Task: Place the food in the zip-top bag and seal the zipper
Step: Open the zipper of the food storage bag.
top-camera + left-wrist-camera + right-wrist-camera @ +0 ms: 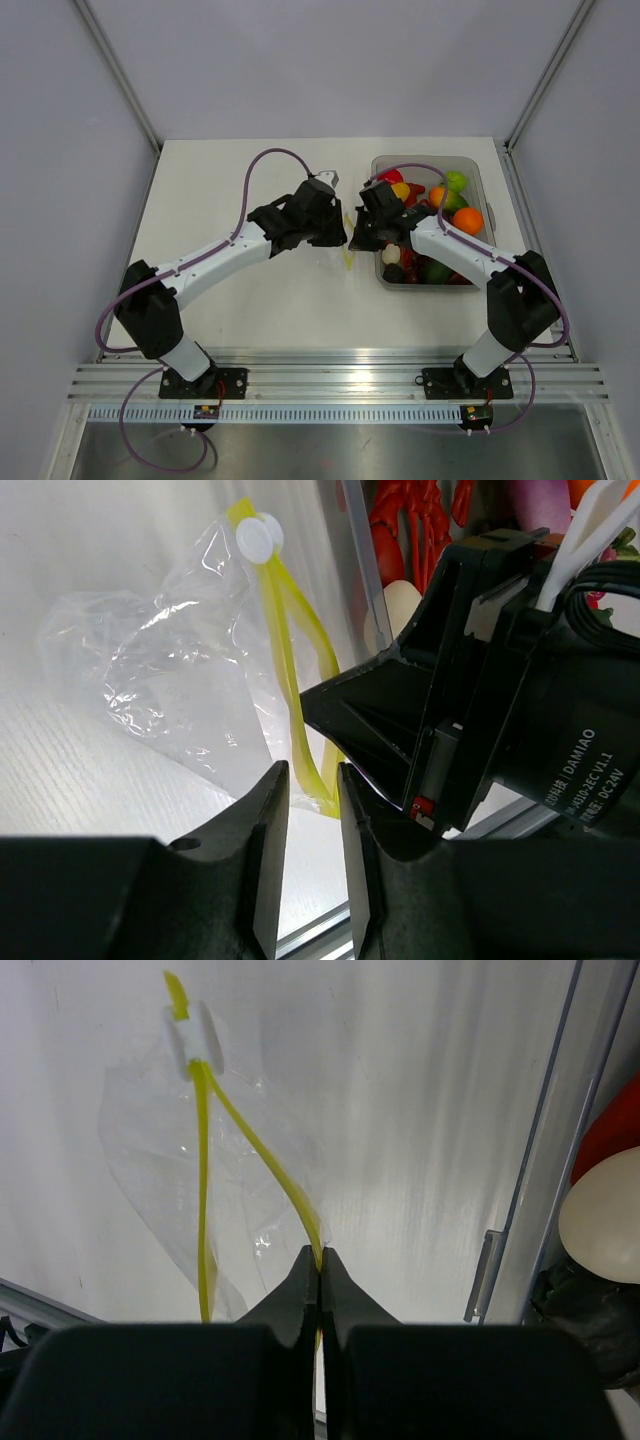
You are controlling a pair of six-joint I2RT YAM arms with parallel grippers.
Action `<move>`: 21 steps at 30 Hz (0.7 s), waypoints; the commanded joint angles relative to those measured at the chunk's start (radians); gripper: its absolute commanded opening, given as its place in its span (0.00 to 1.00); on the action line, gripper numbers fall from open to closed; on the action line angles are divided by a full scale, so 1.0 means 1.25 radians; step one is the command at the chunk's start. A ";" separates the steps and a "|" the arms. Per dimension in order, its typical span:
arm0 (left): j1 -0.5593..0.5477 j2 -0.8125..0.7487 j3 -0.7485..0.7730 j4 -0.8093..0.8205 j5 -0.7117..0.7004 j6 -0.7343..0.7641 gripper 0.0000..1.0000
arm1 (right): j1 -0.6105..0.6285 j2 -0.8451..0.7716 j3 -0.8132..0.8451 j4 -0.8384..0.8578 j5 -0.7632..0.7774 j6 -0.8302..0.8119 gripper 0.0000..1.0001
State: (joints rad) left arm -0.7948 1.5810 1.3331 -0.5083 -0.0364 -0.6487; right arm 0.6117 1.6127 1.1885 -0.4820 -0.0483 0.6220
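Right gripper (pixel 320 1260) pinches the zipper (pixel 203 1180); left gripper (pixel 312 775) stands narrowly parted — the bag (pixel 150 670) could sag shut, one-sided.

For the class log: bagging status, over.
Right gripper shut on zipper. Left gripper open, by it. Zip-top bag empty, unsealed. Food in bin.

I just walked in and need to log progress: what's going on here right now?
Two robot arms are working on a clear zip-top bag beside a bin of toy food. The right end effector is shut on one side of the yellow zipper. The zipper's two sides spread apart from the white slider, so the mouth is open. The left end effector is open, its jaws slightly apart by the zipper. The bag looks empty; the food is in the bin.
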 commanded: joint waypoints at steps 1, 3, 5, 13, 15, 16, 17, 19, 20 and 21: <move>-0.005 0.000 0.028 0.018 -0.051 -0.006 0.32 | -0.007 -0.040 0.000 0.025 -0.017 0.008 0.00; -0.010 0.004 0.032 0.018 -0.055 -0.005 0.54 | -0.007 -0.042 -0.002 0.026 -0.017 0.009 0.00; -0.017 0.014 0.043 0.008 -0.071 -0.003 0.54 | -0.007 -0.043 -0.002 0.027 -0.018 0.010 0.00; -0.033 0.035 0.039 -0.013 -0.144 -0.005 0.32 | -0.006 -0.053 -0.013 0.031 -0.024 0.017 0.00; -0.035 0.041 0.039 -0.007 -0.138 -0.009 0.32 | -0.007 -0.058 -0.016 0.033 -0.024 0.019 0.00; -0.034 0.048 0.039 -0.007 -0.138 -0.009 0.33 | -0.007 -0.060 -0.018 0.033 -0.025 0.020 0.00; -0.037 0.049 0.043 -0.006 -0.139 -0.010 0.36 | -0.007 -0.061 -0.018 0.033 -0.025 0.021 0.00; -0.038 0.059 0.050 -0.011 -0.140 -0.010 0.39 | -0.008 -0.063 -0.021 0.035 -0.028 0.024 0.00; -0.038 0.063 0.053 -0.014 -0.140 -0.010 0.40 | -0.007 -0.064 -0.019 0.032 -0.029 0.024 0.00; -0.039 0.065 0.054 -0.013 -0.140 -0.009 0.40 | -0.007 -0.065 -0.022 0.035 -0.030 0.024 0.00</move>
State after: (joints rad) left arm -0.8371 1.6466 1.3598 -0.5434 -0.1734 -0.6556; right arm 0.6102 1.5776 1.1660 -0.4679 -0.0727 0.6380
